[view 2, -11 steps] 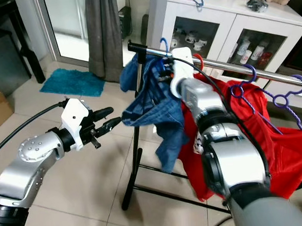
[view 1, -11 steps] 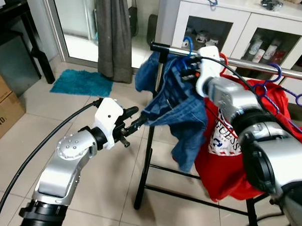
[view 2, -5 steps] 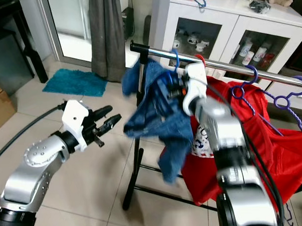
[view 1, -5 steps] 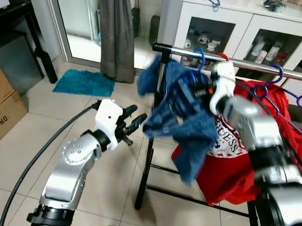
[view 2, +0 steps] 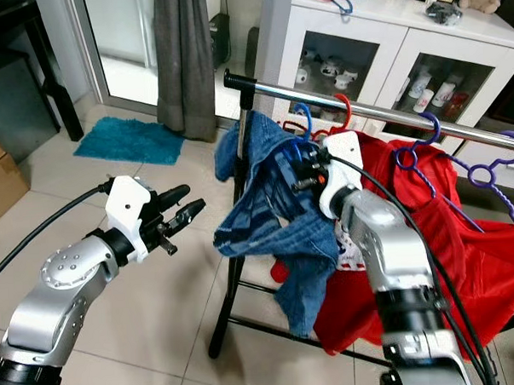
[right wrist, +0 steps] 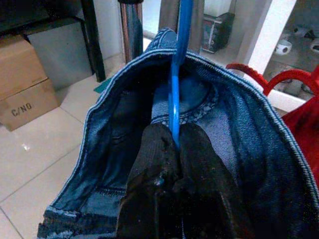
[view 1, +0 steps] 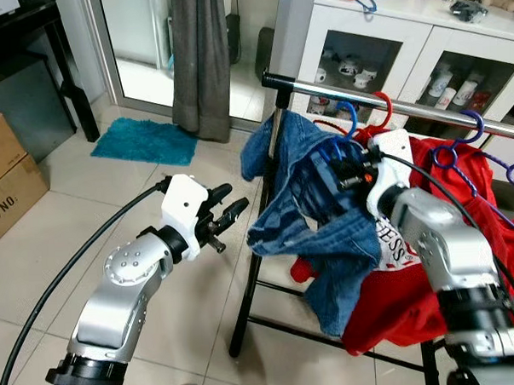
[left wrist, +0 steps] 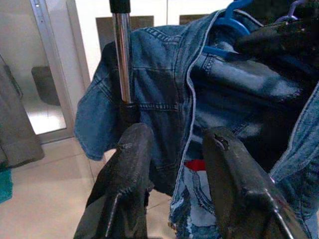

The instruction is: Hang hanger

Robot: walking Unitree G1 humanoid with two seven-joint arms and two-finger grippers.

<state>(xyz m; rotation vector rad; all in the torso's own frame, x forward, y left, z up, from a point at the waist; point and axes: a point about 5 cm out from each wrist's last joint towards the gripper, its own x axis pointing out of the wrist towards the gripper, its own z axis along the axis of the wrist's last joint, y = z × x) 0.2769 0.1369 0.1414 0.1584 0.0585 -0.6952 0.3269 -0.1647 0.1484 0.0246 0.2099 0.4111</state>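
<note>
Below the rail (view 1: 389, 100), the right end effector (view 1: 346, 170) is pinching the blue hanger (view 1: 341, 134) carrying denim (view 1: 313, 211), seemingly to hook it, while the left end effector (view 1: 226, 216) is waiting open.

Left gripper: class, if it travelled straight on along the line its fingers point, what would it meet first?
Probably the denim garment on the hanger held by the right gripper: the left gripper is open and aimed at it, with the rack's upright pole just beside that line. Depth is uncertain.
</note>
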